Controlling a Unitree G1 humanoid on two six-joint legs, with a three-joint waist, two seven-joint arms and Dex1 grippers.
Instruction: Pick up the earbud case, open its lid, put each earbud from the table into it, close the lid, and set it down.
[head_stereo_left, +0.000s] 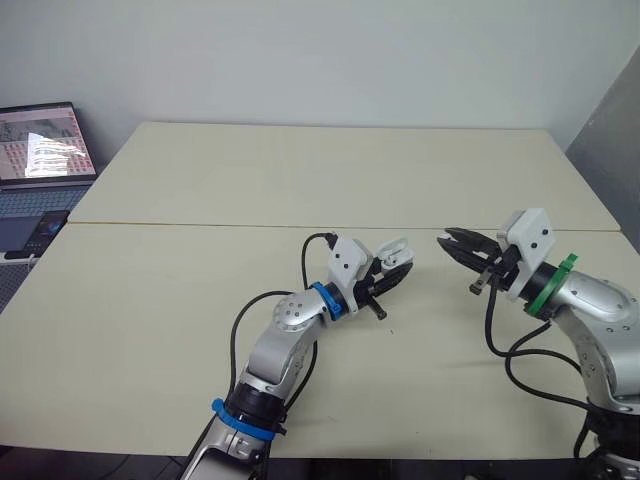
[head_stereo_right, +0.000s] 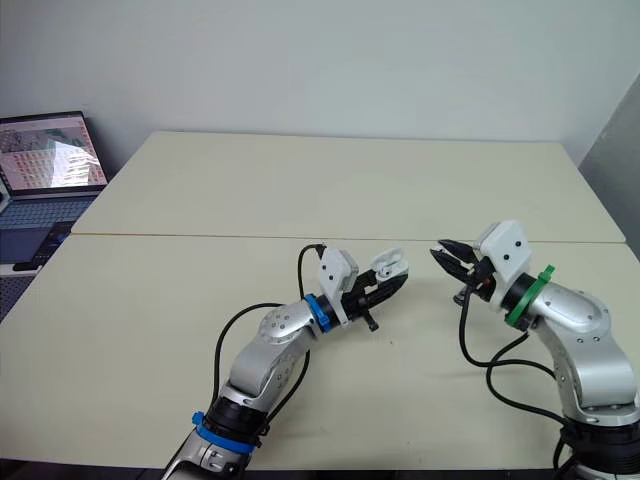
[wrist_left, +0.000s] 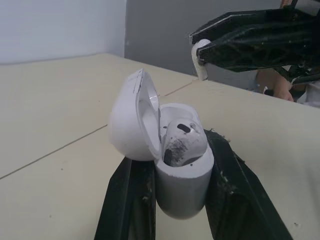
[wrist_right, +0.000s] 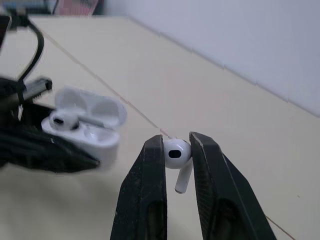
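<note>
Table (head_stereo_left: 200, 180) middle, earbud case (wrist_left: 181, 187), earbud (wrist_right: 176, 152) just apart

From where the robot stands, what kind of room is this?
Probably an office or lab: two plain cream tables pushed together, a bare white wall behind them, and an open laptop off to the robot's left.

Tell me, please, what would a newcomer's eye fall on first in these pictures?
The open earbud case is clamped in the left pincer over the middle of the table, with one earbud already seated inside. Just to its right, the right pincer grips the second earbud in the air. A lit laptop stands off the table's left edge.
</note>
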